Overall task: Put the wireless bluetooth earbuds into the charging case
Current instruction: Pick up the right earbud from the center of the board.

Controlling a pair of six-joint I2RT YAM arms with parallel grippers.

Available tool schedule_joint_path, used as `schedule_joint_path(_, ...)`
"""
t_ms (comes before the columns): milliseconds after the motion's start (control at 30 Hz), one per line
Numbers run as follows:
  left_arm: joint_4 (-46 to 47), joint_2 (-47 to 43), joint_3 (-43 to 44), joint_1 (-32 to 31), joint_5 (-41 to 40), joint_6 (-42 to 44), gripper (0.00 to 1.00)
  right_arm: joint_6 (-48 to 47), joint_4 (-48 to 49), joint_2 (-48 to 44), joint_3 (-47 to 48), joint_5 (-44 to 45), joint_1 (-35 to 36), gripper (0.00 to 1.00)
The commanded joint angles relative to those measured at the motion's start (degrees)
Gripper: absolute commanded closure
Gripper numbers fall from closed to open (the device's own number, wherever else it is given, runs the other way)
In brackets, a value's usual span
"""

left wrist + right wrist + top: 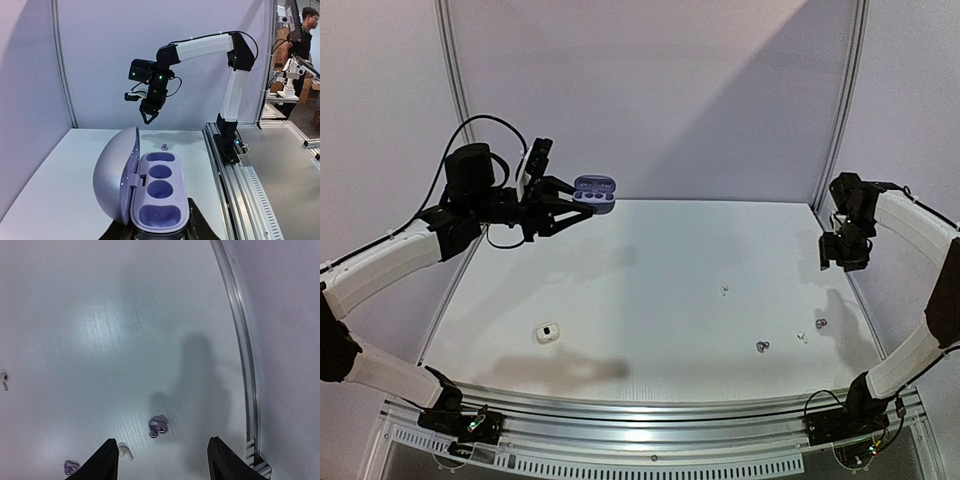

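earbuds (158, 425) lay on the bench (100, 315) below the spread right gripper (163, 441); left gripper (570, 203) pinched the open case (160, 192) aloft, ready for them.

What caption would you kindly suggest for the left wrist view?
Left gripper holds the open purple charging case, wells empty, right gripper poised beyond.

A white counter (650, 280) stands boxed in by pale lilac wall panels (650, 90) between slim metal uprights (453, 60), soft shadows lying across it, an aluminium rail (650, 420) along its near edge, and a person (305, 35) standing beyond its right side.
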Motion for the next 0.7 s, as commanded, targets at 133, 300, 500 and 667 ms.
schedule_joint_path(133,2.6,0.0,-1.2,-0.2,1.2,-0.9,1.0,-3.1,-4.5,9.0,0.1,3.5,-3.7,0.41)
schedule_joint_path(300,2.7,0.9,-1.2,-0.2,1.2,-1.0,1.0,-4.3,-3.8,14.2,0.4,5.7,-3.7,0.43)
schedule_joint_path(500,3.4,2.0,-1.0,-0.2,1.7,-1.7,1.0,-4.9,-3.0,18.5,1.4,2.7,-3.7,0.57)
schedule_joint_path(667,3.6,1.8,-1.1,-0.2,1.4,-1.8,1.0,-4.8,-2.6,21.1,0.3,0.0,-3.7,0.6)
